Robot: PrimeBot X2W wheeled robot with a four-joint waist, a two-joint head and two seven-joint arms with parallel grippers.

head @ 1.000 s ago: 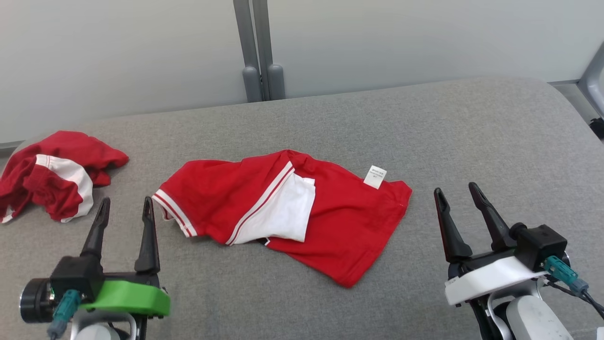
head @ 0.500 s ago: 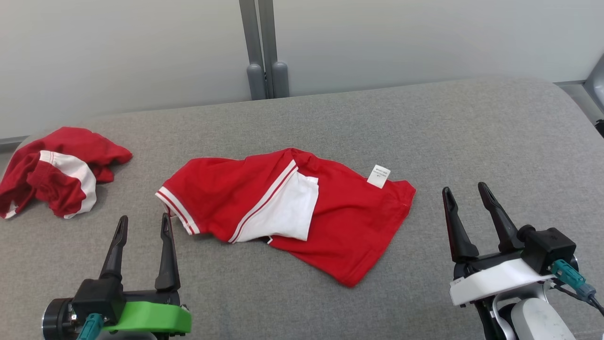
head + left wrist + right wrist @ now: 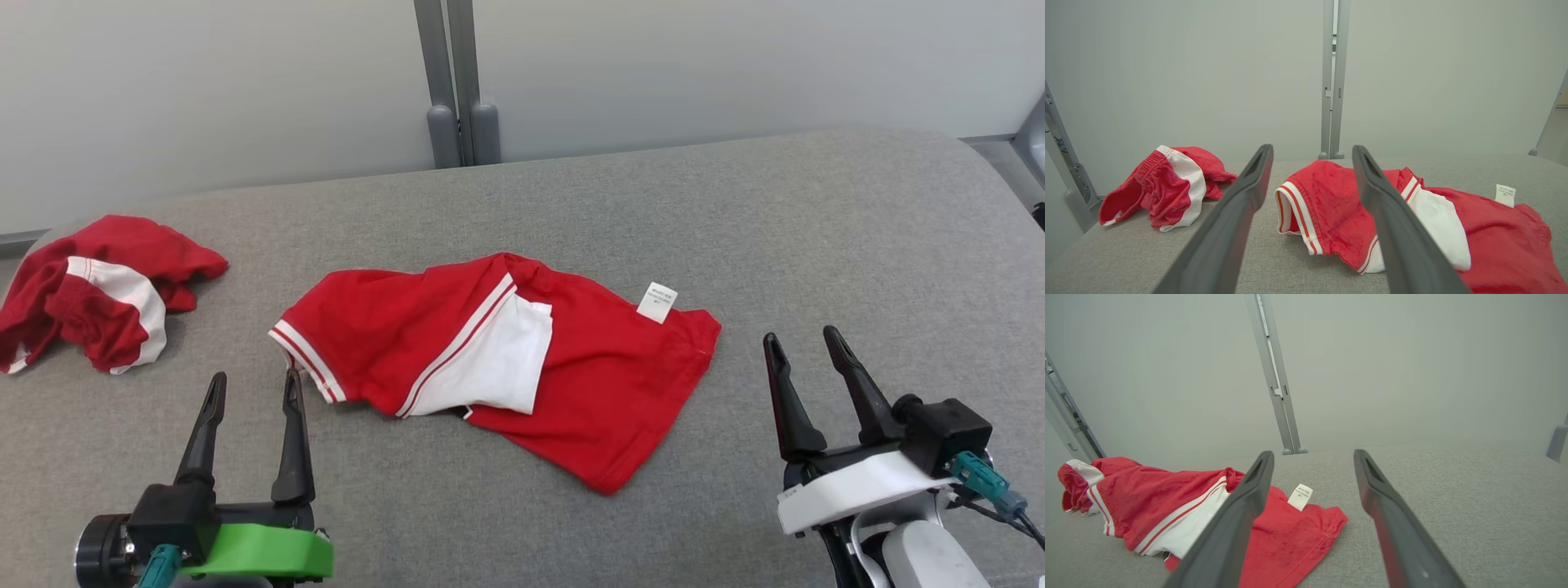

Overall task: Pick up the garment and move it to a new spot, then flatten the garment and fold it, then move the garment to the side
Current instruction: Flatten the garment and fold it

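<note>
Status L→R, all positions ref the grey post at the back wall.

- Far L of post, at the tabletop edge: crumpled red/white heap. Nothing touching it, prob. not this cycle's item.
- L gripper: fwd-left of post, robot side. Jaws wide, empty. Tips sit just beside the striped hem; no contact that I can see.
- Garment: directly in front of post, mid-tabletop. Lying rumpled, with the white panel flopped over the red and the label sticking up on the side right of post.
- R gripper: fwd-right of post. Jaws wide, empty, clear of the garment's label corner.

Step, IMO: pick-up/relocate, not started. Both grippers are parked pre-grasp either side of the cloth. Flatten, fold and move-aside are all pending.

Next move needs:
- L gripper goes in low on the striped hem, R gripper on the label corner.
- Cloth lies flat on the fabric top, so the fingers must come down close to the surface to get under an edge.
- Close fully on the cloth, then lift both sides together so it hangs spread rather than bunching.
</note>
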